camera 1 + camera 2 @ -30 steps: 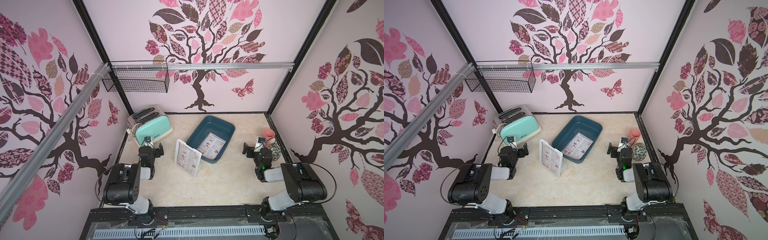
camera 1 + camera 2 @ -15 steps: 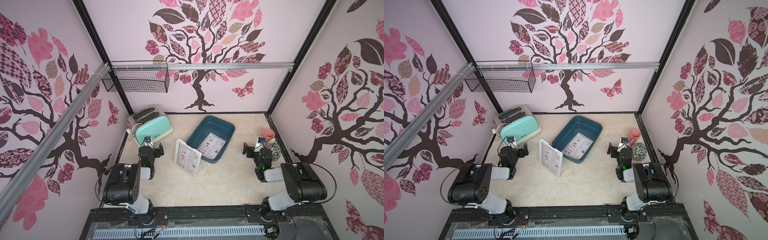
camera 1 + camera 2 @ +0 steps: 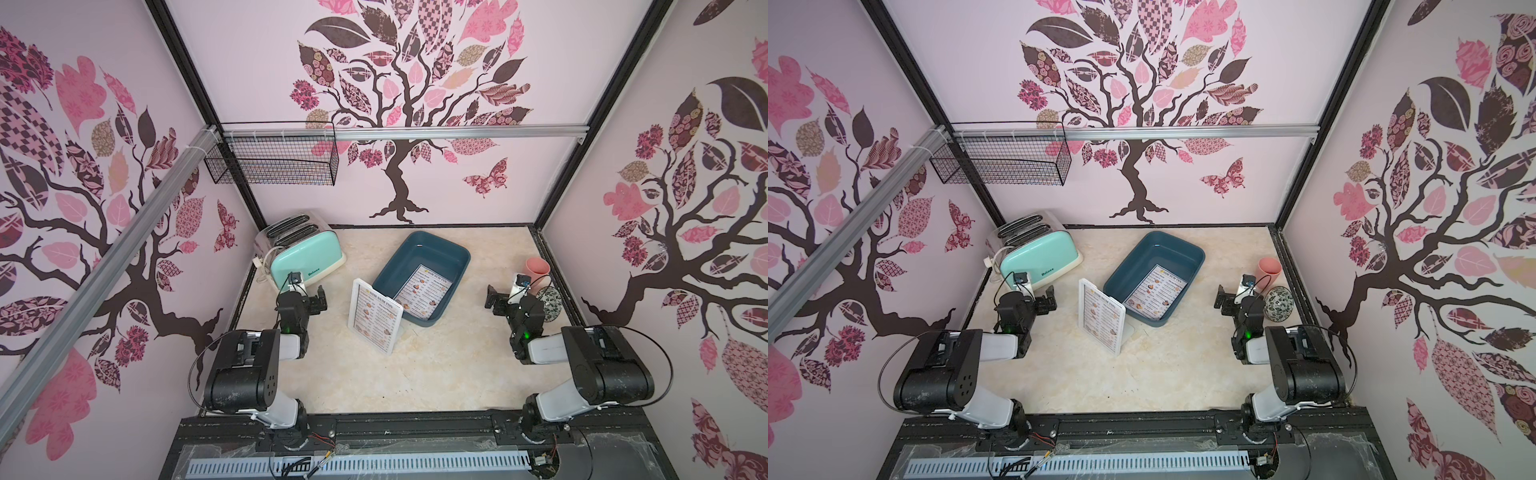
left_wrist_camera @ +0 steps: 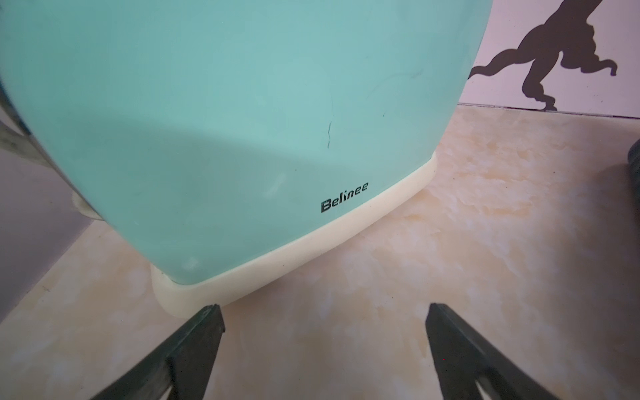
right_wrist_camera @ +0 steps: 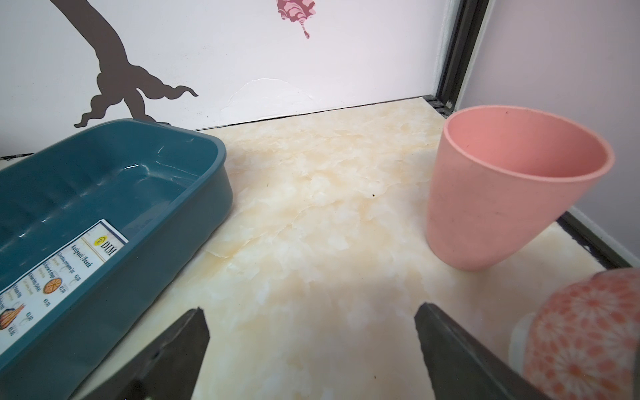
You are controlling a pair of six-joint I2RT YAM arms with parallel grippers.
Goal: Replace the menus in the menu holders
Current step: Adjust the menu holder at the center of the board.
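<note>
Both end effectors are gaping wide and gripping nothing. The left end effector (image 4: 323, 311) is sitting low over the counter (image 3: 415, 374), facing the toaster (image 4: 242, 104); the right end effector (image 5: 311, 311) is pointing between the tub (image 5: 156, 221) and the cup (image 5: 502, 194). 1 menu (image 3: 374, 322) is standing in the holder (image 3: 1122, 328) mid-counter, just beside the tub. The 2nd menu (image 3: 424, 291) is lying flat inside the tub.

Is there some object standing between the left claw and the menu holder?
Nothing visible does. In a top view, only tabletop lies between the left claw and the menu holder; the toaster stands nearer the back wall, off that line.
</note>
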